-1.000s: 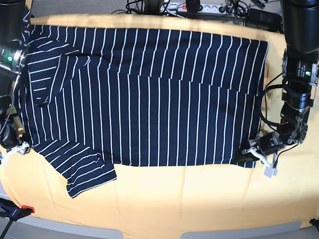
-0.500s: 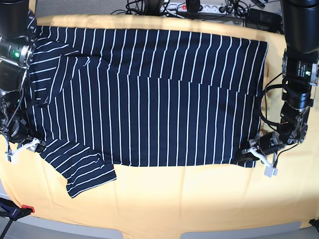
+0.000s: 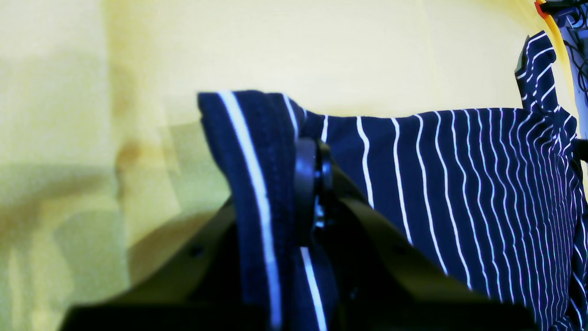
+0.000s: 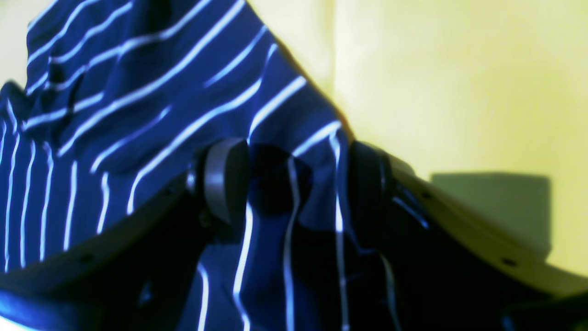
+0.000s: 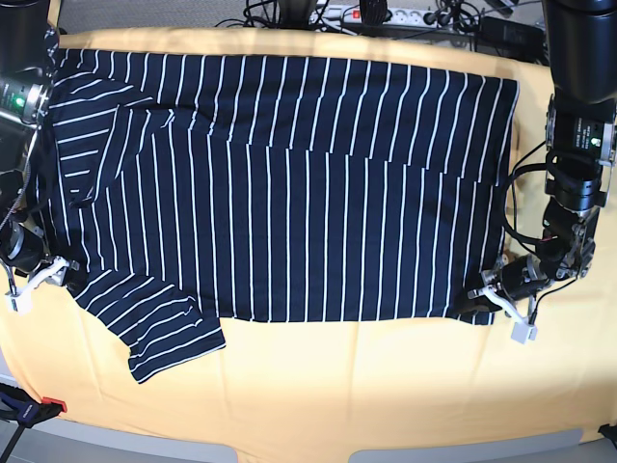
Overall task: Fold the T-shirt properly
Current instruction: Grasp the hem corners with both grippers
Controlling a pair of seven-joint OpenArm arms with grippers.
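Item: dark navy white-striped fabric T-shirt [image 5: 289, 183], lying partly folded across the yellow-orange cloth-covered tabletop [image 5: 366, 386], one short sleeve splayed at the near corner.

Left gripper [image 5: 479, 292]: jaws clenched on the shirt's hem corner; unchanged over the last second.

Right gripper [image 5: 56, 272]: jaws parted wide, a fold of the shirt's edge lying between them, not yet pinched. In the last second this gripper shifted along the sleeve-side edge and has settled back nearer the shirt's border.

Assessment: one corner secured, second grasp pending; folding already begun.
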